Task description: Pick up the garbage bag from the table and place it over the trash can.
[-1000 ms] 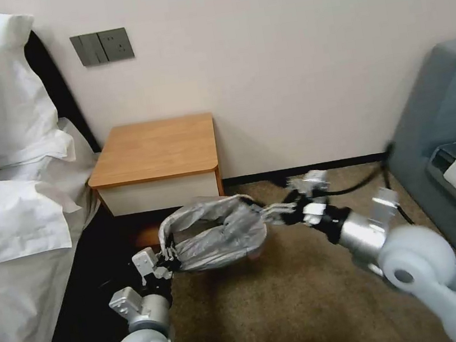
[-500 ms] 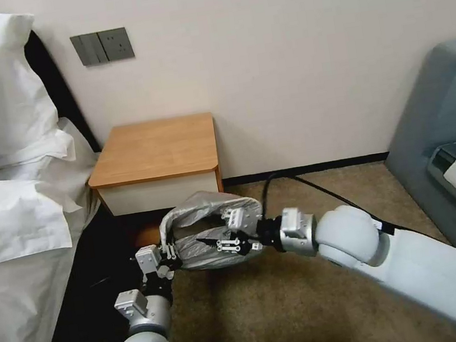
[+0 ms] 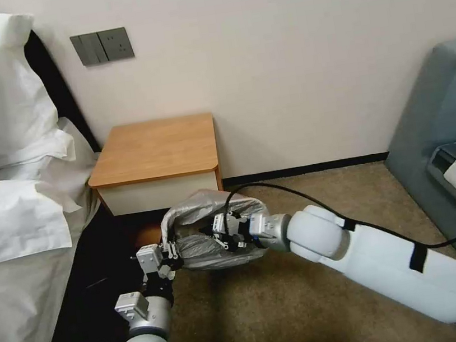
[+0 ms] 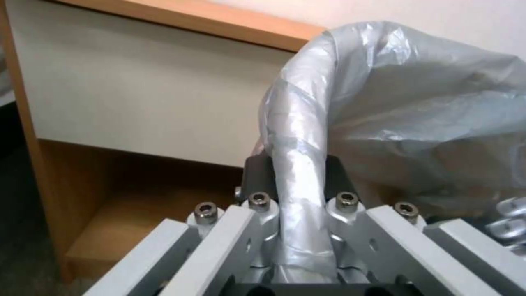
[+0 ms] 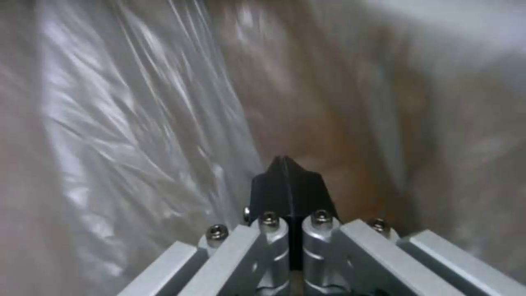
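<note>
The garbage bag (image 3: 203,214), crinkled grey film, hangs open just above the carpet in front of the table (image 3: 157,147). My left gripper (image 3: 167,253) is shut on the bag's near-left rim, and in the left wrist view that rolled rim (image 4: 298,135) runs between its black fingers (image 4: 257,174). My right gripper (image 3: 214,233) reaches inside the bag's mouth. In the right wrist view its black fingertips (image 5: 285,176) are pressed together with nothing seen between them and the bag's film (image 5: 126,123) all around. The trash can is hidden.
A bed with white pillows (image 3: 10,111) lies along the left. A grey sofa (image 3: 447,123) stands at the right. The wall (image 3: 291,60) with a socket plate (image 3: 102,46) is behind the table. Brown carpet (image 3: 270,312) covers the floor, and a black cable (image 3: 298,189) trails over my right arm.
My right gripper left the bag's right edge, swung round and pushed into the bag's mouth, moving leftward. The bag's right side has slackened. My left gripper has stayed put.
</note>
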### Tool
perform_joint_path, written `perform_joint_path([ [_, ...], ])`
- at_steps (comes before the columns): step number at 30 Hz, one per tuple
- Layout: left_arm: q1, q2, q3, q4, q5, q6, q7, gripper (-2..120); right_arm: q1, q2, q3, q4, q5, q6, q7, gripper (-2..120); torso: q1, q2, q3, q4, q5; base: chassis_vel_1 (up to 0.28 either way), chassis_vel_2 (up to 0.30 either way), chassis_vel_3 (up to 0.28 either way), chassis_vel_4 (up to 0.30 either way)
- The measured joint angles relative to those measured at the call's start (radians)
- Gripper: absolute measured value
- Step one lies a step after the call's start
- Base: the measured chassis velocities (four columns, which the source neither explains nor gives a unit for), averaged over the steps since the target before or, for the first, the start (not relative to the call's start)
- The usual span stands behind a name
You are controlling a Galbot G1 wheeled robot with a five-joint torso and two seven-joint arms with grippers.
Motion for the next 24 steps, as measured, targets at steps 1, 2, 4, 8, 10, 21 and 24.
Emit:
perform_joint_path([
  [1,0.0,0.0,0.0,-0.003,0.0,-0.001,0.002,5,0.003,0.005,-0.006,-0.013,-0.005,-0.002,0.006,0,0.0,0.0,0.0,0.0,0.0,0.0,0.0,0.0,0.0],
  [2,0.002,-0.001,0.002,-0.006,0.004,-0.003,0.004,6,0.006,0.01,-0.013,-0.028,-0.014,-0.003,0.014,0,0.0,0.0,0.0,0.0,0.0001,0.0,0.0,0.0,0.0],
  [4,0.006,-0.003,0.004,-0.011,0.025,-0.011,0.015,5,0.01,0.02,-0.022,-0.048,-0.037,-0.005,0.033,0,0.0,0.0,0.0,-0.0001,0.0,0.0,0.0,0.0,0.0],
  [8,0.011,-0.006,0.006,-0.011,0.07,-0.032,0.03,5,0.017,0.036,-0.037,-0.063,-0.066,-0.024,0.058,0,0.0,0.0,0.0,0.0,0.0,0.0,0.0,0.0,0.0],
  [10,0.012,-0.007,0.007,-0.011,0.078,-0.036,0.033,5,0.019,0.041,-0.044,-0.067,-0.073,-0.033,0.069,0,0.0,0.0,0.0,0.0,0.0,0.0,0.0,0.0,0.0],
  [21,0.016,-0.017,0.02,-0.011,0.096,-0.044,0.038,5,0.028,0.089,-0.084,-0.106,-0.112,-0.121,0.171,0,0.0,0.0,0.0,0.0,0.0,0.0,0.0,0.0,0.0],
  [24,0.02,-0.018,0.023,-0.014,0.098,-0.044,0.039,5,0.03,0.094,-0.086,-0.105,-0.112,-0.147,0.171,0,0.0,0.0,0.0,0.0,0.0,0.0,0.0,0.0,0.0],
])
